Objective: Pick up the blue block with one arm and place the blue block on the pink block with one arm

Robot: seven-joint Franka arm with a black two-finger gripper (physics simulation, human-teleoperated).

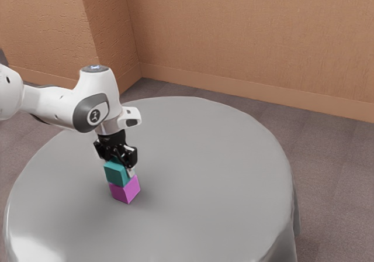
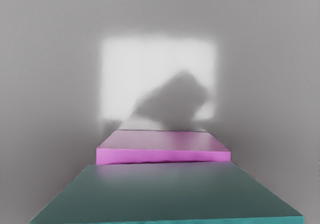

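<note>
Here the gripper [image 1: 121, 165] is closed on the blue block [image 1: 114, 175], clasping it from two sides. The block is directly beneath the gripper, resting on or barely above the pink block [image 1: 126, 192], toward the tabletop's [image 1: 222, 157] edge at the exterior view's left. The wrist view shows pink poking out beyond blue, so the stack looks slightly offset. Letting go seems the next step.

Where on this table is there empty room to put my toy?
The round grey table is bare from the stack across to its rim on the exterior view's right, and along its far edge. It is crowded only near the exterior view's left, where the black tool sits at the blue-green cube stacked on the pink cube.
</note>
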